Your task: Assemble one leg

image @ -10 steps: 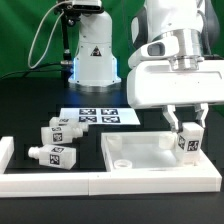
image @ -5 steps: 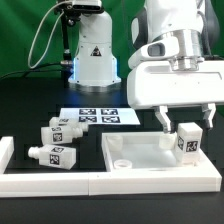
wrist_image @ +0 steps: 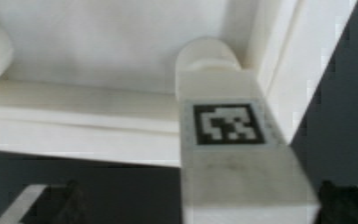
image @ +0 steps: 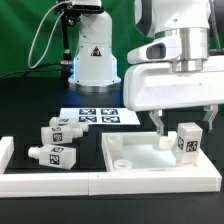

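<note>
End effector (image: 185, 124) open: the two fingers (image: 157, 126) are spread wide and hang on either side of the top of the leg (image: 186, 140), with a clear gap only at the wrist view's left and no contact visible. The leg stands upright, tag facing the exterior camera, on the panel (image: 138, 157), at the panel's near corner on the exterior view's right. Whether its lower end sits in a corner hole cannot be told from either view. The wrist view looks straight down the leg (wrist_image: 229, 135): tag sharp, white body tapering away toward the panel (wrist_image: 69, 100), whose raised rim runs just beside it. The panel lies flat on the black surface (image: 25, 100), close to the surface edge nearest the exterior camera and toward the exterior view's right. A white rail (image: 90, 183) runs along that near edge, just in front of the panel. Three loose legs (image: 57, 133) lie on their sides toward the exterior view's left, well apart from the panel. The marker board (image: 95, 117) lies flat further back, about mid-surface, in front of the arm's white base (image: 95, 62).
</note>
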Action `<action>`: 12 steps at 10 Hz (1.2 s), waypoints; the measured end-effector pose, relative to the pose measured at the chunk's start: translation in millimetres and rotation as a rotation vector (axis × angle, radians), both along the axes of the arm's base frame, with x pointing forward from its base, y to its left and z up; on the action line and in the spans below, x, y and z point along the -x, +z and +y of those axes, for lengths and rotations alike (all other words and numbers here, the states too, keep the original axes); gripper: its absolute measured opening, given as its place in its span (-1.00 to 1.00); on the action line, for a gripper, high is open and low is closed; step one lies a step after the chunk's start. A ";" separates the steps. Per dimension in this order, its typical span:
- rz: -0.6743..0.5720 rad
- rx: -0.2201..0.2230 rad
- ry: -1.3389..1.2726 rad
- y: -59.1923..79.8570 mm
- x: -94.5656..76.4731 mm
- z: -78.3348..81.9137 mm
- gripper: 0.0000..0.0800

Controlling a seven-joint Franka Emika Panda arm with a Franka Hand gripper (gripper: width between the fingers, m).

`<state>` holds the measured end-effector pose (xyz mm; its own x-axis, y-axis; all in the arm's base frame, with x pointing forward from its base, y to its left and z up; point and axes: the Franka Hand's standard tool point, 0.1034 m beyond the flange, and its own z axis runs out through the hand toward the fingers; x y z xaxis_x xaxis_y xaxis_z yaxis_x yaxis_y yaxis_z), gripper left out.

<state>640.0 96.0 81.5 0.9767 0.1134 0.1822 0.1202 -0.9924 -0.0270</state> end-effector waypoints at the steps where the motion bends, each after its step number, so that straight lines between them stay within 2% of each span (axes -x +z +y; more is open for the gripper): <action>1: 0.049 -0.002 -0.012 -2.8 1.4 -0.1 0.62; 3: 0.149 0.000 -0.019 -4.0 8.7 7.5 0.62; 4: 0.135 -0.002 -0.034 -3.8 5.6 6.6 0.56; 5: 0.136 -0.004 -0.052 -4.5 6.1 6.7 0.23; 6: 0.137 -0.004 -0.052 -4.6 6.1 6.6 0.23; 7: 0.137 -0.005 -0.057 -4.7 6.1 6.7 -0.29; 11: 0.147 -0.033 -0.290 -5.5 6.3 7.5 -0.28; 12: 0.126 -0.051 -0.418 -6.6 5.4 10.2 -0.28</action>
<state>634.6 106.2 74.8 0.9516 -0.3026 0.0534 -0.2990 -0.9520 -0.0656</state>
